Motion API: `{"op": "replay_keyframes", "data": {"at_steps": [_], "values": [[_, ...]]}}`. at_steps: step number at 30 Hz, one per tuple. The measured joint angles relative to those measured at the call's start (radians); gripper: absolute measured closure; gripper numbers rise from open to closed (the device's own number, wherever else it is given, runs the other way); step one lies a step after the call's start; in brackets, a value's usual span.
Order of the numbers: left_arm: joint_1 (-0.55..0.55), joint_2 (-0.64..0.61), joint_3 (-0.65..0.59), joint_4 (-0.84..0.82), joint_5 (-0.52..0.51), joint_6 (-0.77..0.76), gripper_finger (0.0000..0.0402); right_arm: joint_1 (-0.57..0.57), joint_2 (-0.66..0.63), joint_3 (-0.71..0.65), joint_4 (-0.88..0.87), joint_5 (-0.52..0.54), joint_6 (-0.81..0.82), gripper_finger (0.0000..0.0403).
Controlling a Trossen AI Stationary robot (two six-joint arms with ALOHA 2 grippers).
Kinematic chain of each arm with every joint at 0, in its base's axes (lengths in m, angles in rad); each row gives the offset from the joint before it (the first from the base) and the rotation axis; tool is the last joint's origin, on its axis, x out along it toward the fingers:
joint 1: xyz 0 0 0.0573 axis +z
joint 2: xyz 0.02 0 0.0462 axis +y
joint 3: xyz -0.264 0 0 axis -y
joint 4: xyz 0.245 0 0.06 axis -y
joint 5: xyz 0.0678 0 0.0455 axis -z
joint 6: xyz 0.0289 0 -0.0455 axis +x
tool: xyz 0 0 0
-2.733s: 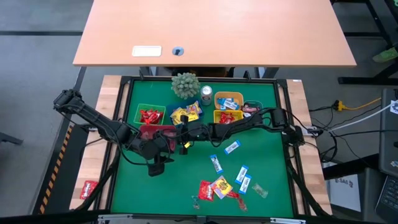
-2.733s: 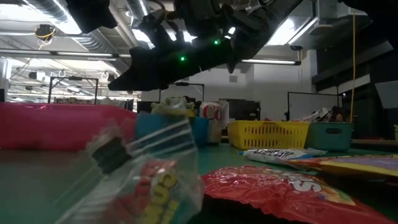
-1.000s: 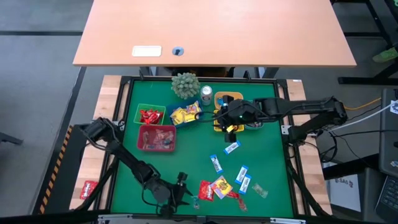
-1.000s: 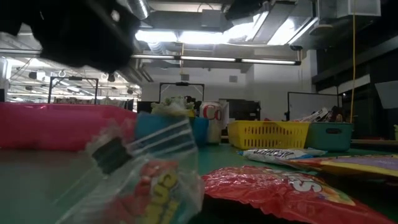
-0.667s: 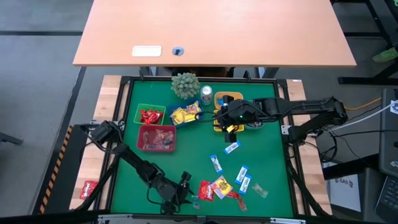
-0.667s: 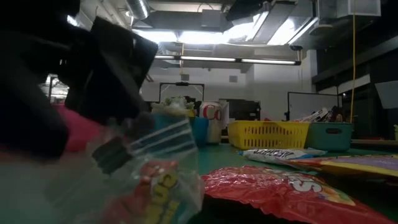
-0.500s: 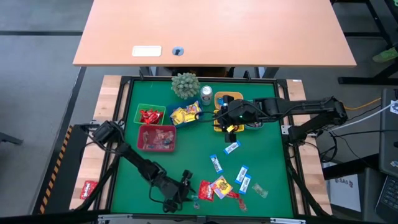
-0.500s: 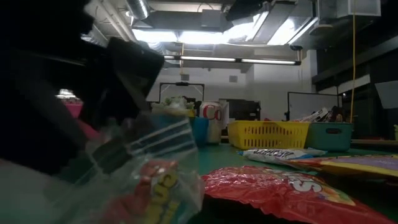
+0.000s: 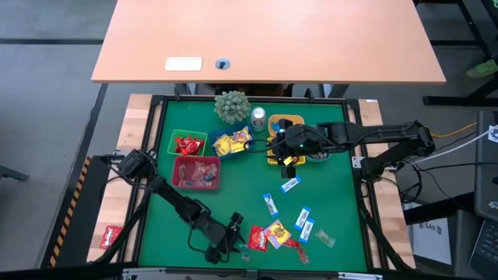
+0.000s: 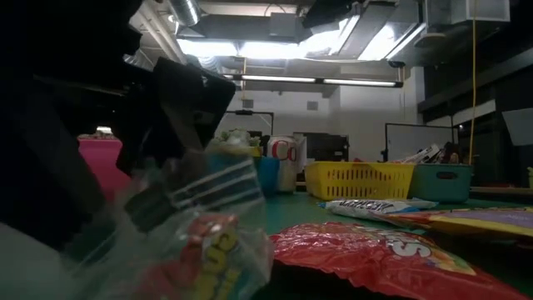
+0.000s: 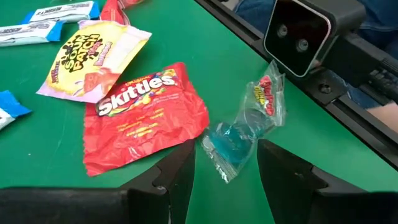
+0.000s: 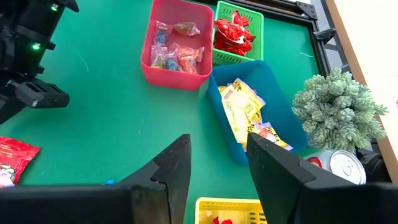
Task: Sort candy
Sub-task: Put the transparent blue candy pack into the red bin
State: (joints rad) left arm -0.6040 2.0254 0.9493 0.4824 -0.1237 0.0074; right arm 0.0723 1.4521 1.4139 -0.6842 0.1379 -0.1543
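High view: left gripper [image 9: 236, 238] has slid closer to candy [image 9: 257, 238].

Red Skittles packet [image 11: 146, 118], clear blue-and-red wrapper [image 11: 245, 127], green mat [image 11: 37, 162]

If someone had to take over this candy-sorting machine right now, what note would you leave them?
Left gripper: open, empty, low over the clear-wrapped candy at the mat's near edge, beside the Skittles pack.
Right gripper: open, empty, waiting above the yellow bin.
Done: red candy in the green bin, clear-wrapped sweets in the pink bin, yellow packs in the blue bin.
Left: blue-and-white bars, the Sour Patch pack and the other loose candy on the mat.
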Motion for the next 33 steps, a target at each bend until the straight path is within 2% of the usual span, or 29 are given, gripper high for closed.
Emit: {"op": "replay_keyframes", "data": {"at_steps": [16,33], "values": [[0.044,0.0,0.0,-0.003,0.117,-0.004,0.0241,0.0,0.0,0.0,-0.031,0.0,0.0,0.0249],[0.031,0.001,0.013,0.057,0.142,0.007,0.0241,0.0,0.0,0.0,-0.078,0.0,0.0,0.0249]]}}
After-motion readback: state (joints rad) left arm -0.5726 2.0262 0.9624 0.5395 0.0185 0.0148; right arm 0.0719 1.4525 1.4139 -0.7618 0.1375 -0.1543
